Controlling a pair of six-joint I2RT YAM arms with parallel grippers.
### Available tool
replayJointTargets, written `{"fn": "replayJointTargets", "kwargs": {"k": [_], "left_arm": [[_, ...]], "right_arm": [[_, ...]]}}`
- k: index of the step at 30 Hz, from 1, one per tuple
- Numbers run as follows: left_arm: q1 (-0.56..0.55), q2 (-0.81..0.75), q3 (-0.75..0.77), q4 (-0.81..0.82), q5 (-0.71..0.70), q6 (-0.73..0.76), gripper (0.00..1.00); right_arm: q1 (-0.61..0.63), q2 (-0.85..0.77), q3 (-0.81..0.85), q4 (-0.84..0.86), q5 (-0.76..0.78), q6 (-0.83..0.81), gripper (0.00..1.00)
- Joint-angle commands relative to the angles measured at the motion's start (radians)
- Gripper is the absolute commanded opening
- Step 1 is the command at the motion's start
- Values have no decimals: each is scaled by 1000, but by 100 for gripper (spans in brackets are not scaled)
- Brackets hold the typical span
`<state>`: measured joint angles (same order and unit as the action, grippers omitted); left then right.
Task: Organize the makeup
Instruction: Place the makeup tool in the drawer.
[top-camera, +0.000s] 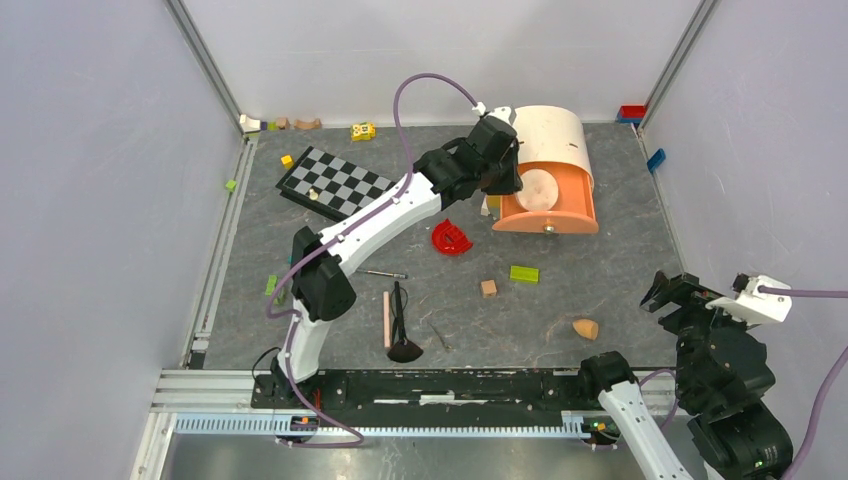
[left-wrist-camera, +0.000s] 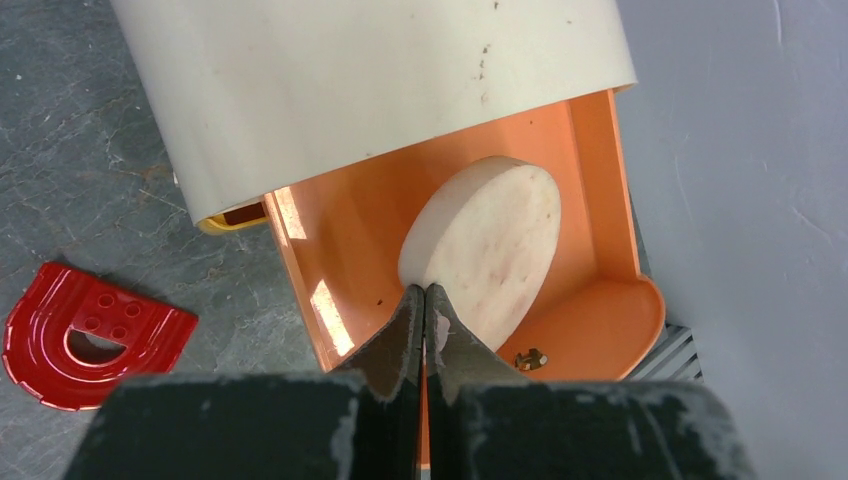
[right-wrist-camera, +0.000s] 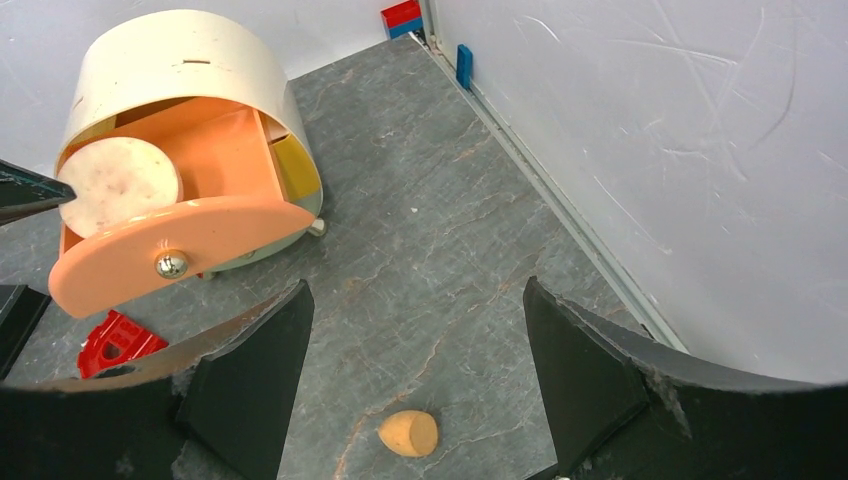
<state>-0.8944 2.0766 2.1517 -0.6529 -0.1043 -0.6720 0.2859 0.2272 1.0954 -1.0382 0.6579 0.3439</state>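
Gripper left (left-wrist-camera: 425, 292) closed, tips at round compact (left-wrist-camera: 492, 245); gripper right (right-wrist-camera: 415, 290) wide, empty.

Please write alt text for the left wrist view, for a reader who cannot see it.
Shut left fingers point at a round pale compact leaning inside an open orange drawer under a cream curved cover. A red curved piece lies nearby.

Red curved plastic piece (top-camera: 452, 237) lying flat on the grey stone-look table (top-camera: 610, 270), near the middle. A bit nearer, a small wooden block (top-camera: 488, 288) and a small bright green block (top-camera: 524, 273), close but not touching. Black-and-white checkered board (top-camera: 335, 182) farther back on the left, with a little yellow cube (top-camera: 287, 160) near its far corner. Yellow toy block (top-camera: 363, 131) by the back wall. Red-and-blue block (top-camera: 631, 112) in the far right corner. Small blue piece (top-camera: 655, 160) by the right wall.
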Motion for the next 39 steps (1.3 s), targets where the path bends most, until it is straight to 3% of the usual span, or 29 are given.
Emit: {"fn": "replayJointTargets", "kwargs": {"k": [1, 20, 32, 39], "left_arm": [[-6, 6, 36, 30, -37, 14, 2], [-6, 1, -15, 9, -115, 32, 3], [-6, -13, -29, 5, -133, 34, 28], [-6, -31, -17, 4, -125, 45, 35]], "right_arm": [[2, -15, -4, 2, -7, 6, 84], [2, -22, -29, 10, -30, 8, 84], [2, -22, -36, 16, -41, 8, 84], [2, -22, -35, 16, -45, 5, 84]]}}
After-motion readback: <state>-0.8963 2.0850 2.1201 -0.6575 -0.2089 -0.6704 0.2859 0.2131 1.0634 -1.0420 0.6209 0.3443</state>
